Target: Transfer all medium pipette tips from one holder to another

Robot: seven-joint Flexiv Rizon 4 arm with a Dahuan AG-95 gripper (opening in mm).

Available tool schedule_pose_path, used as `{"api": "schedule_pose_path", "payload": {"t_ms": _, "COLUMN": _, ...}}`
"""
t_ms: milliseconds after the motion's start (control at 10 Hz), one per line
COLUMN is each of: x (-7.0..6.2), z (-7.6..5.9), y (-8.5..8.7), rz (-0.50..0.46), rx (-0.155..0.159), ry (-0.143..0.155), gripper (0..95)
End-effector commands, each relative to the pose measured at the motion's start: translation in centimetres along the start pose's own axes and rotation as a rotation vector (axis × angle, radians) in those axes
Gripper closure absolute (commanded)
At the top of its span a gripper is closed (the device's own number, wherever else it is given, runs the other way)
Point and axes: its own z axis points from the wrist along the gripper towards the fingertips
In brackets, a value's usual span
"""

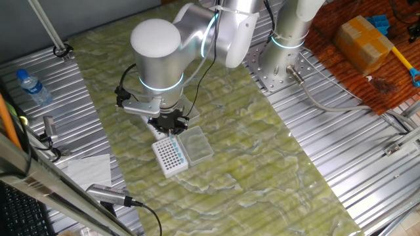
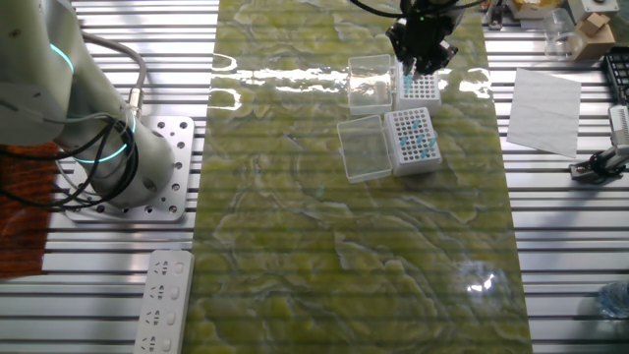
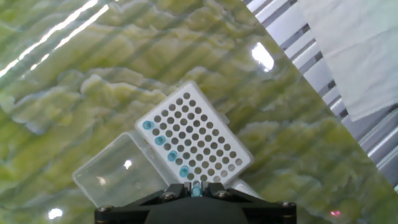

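Note:
My gripper point(image 3: 196, 190) is shut on one medium pipette tip point(image 3: 196, 188), whose light-blue top shows between the fingers. Below it is a white holder point(image 3: 214, 152) with a grid of mostly bare holes. Several blue-topped tips point(image 3: 160, 140) stand in a row along its edge next to its clear lid point(image 3: 115, 177). In the other fixed view the gripper point(image 2: 421, 61) hangs over this holder point(image 2: 421, 90). A second holder point(image 2: 413, 140) with more blue tips point(image 2: 425, 146) lies just in front of it. In the one fixed view the gripper point(image 1: 169, 124) is above the first holder point(image 1: 169, 156).
Each holder has an open clear lid beside it point(image 2: 364, 149) point(image 2: 371, 79). A white paper sheet point(image 2: 545, 108) lies on the ribbed metal table beside the green mat. A water bottle point(image 1: 29, 85) and a power strip point(image 2: 162, 300) sit off the mat.

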Motion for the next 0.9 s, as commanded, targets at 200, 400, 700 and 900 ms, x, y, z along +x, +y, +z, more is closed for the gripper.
{"api": "schedule_pose_path", "payload": {"t_ms": 200, "x": 0.0, "z": 0.1, "y": -0.2, "rz": -0.024, "rx": 0.005, "ry": 0.003, "gripper": 57.0}}
{"api": "schedule_pose_path", "payload": {"t_ms": 400, "x": 1.9, "z": 0.6, "y": -2.1, "rz": -0.076, "rx": 0.005, "ry": 0.001, "gripper": 57.0}}
{"api": "schedule_pose_path", "payload": {"t_ms": 700, "x": 4.1, "z": 2.2, "y": -4.1, "rz": -0.128, "rx": 0.005, "ry": 0.004, "gripper": 57.0}}
{"api": "schedule_pose_path", "payload": {"t_ms": 900, "x": 4.1, "z": 2.4, "y": -4.2, "rz": -0.136, "rx": 0.007, "ry": 0.006, "gripper": 57.0}}
